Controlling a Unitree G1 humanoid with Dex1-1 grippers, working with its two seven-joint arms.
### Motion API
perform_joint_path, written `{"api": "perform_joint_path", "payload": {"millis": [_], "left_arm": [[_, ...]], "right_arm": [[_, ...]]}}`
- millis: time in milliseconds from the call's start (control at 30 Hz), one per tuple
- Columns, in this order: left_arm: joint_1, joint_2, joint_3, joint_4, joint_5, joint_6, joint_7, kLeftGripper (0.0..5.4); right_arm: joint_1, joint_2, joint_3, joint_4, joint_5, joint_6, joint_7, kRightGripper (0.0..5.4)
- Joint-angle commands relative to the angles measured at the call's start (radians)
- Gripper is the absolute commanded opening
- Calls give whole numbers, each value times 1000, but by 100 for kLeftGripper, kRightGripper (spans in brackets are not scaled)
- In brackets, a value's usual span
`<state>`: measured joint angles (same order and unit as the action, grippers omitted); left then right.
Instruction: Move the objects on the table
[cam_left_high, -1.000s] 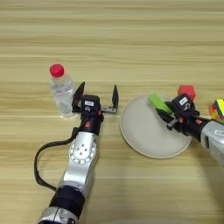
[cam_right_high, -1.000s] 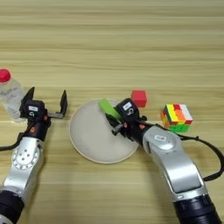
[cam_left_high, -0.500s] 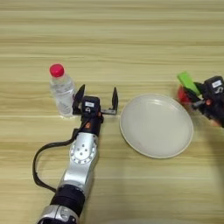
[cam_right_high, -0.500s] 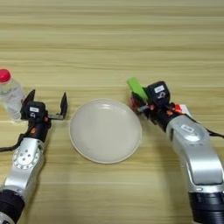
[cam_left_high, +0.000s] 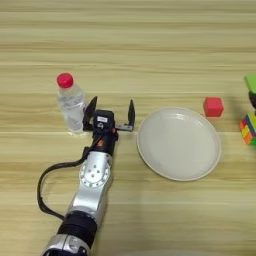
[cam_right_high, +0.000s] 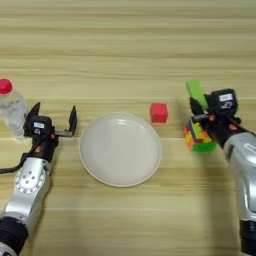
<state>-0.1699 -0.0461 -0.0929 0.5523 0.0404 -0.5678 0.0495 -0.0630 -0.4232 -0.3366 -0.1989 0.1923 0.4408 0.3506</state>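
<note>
My right gripper (cam_right_high: 197, 104) is shut on the flat green block (cam_right_high: 195, 92), holding it tilted just above a multi-coloured cube (cam_right_high: 199, 138) at the right of the table (cam_right_high: 125, 50). The small red cube (cam_right_high: 159, 112) lies to the left of them, beside the far right rim of the round cream plate (cam_right_high: 120, 150), which has nothing on it. My left gripper (cam_left_high: 111, 111) rests open on the table left of the plate. Its left finger stands close to the clear bottle with the red cap (cam_left_high: 70, 102), which is upright.
A black cable (cam_left_high: 47, 185) loops on the table beside my left forearm. The multi-coloured cube sits right under my right gripper.
My right gripper has carried the green block to the right, from over the plate, past the red cube, to above the multi-coloured cube. The left arm has not moved.
</note>
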Motion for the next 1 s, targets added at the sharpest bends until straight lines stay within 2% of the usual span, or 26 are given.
{"api": "perform_joint_path", "payload": {"millis": [33,233,367,467,1000], "left_arm": [[-2,-20,0,6,3,-4,-5,540],[-4,-20,2,6,2,-2,-9,540],[-7,-21,2,10,2,-3,-10,540],[-7,-21,2,10,3,-3,-10,540],[-9,-19,5,4,2,-3,-12,540]], "right_arm": [[28,-22,-45,54,-1,-31,-16,140],[53,-30,-69,105,-5,-65,-31,140],[64,-38,-39,209,-45,-109,-29,140],[60,-34,-25,267,-50,-132,-25,140],[47,-45,23,442,-78,-220,-32,140]]}}
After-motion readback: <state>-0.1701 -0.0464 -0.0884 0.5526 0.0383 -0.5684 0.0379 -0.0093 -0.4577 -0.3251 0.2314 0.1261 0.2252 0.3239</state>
